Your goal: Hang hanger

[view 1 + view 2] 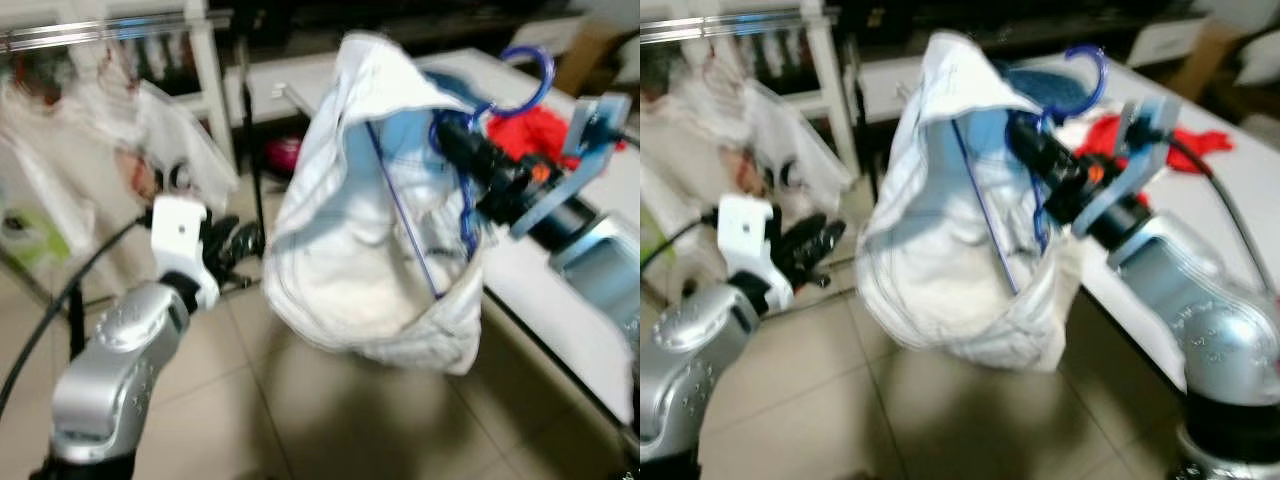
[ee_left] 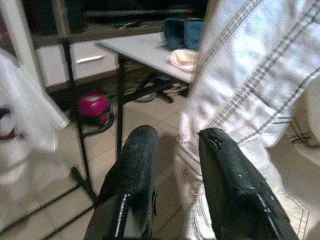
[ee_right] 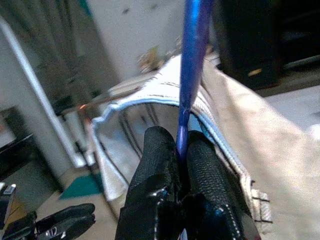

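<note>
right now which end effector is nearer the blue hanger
Right. The right end effector is shut on the blue hanger; the left end effector sits low beside the white garment, apart from it.

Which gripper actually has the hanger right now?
The right gripper: its fingers are shut on the blue hanger carrying the white garment. The left gripper is open, holding nothing, beside the garment's edge.
</note>
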Available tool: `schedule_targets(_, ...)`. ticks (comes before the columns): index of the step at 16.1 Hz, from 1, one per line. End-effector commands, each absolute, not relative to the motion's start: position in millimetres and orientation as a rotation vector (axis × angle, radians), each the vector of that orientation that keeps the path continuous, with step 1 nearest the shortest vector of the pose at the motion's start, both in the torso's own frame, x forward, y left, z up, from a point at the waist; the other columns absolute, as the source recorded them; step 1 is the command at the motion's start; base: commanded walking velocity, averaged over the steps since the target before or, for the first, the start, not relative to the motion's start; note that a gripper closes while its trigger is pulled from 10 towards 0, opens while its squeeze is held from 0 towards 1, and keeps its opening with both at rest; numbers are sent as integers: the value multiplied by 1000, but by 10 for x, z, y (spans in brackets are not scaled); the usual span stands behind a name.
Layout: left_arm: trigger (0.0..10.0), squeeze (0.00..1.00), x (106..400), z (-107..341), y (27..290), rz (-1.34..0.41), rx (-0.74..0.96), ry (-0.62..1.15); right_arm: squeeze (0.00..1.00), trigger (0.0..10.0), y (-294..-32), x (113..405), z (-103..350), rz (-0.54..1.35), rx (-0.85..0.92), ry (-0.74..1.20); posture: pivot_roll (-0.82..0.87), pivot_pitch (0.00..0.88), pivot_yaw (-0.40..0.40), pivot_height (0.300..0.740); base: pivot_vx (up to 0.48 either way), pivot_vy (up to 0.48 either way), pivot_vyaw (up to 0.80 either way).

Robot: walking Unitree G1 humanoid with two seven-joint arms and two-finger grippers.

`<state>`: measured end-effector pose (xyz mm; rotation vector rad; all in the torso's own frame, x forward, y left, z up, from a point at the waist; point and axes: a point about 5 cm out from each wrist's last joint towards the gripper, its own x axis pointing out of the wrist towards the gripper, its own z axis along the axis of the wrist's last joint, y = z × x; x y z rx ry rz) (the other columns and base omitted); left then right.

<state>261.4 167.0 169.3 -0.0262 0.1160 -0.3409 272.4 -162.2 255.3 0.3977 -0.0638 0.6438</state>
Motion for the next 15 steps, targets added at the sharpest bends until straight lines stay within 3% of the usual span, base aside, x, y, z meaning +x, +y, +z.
schedule_targets(1,10000,0,2613,1709,1680,-333,-26,108,0,10000,-1625,2726,2627,647,381,-124,-40,0,8,740,0,0,788)
schedule_targets(8,10000,0,2612,1722,1729,-317,9,106,0,10000,-1484,2784,2411,622,367,-88,-20,0,-2,740,0,0,788)
schedule_targets(12,10000,0,2655,1731,1769,-304,40,113,0,10000,-1589,2871,2228,432,247,-72,-18,0,17,740,0,0,788)
schedule_targets(15,10000,0,2694,1734,1765,-327,89,113,0,10000,-1643,2919,2205,369,250,-77,-23,0,24,740,0,0,0)
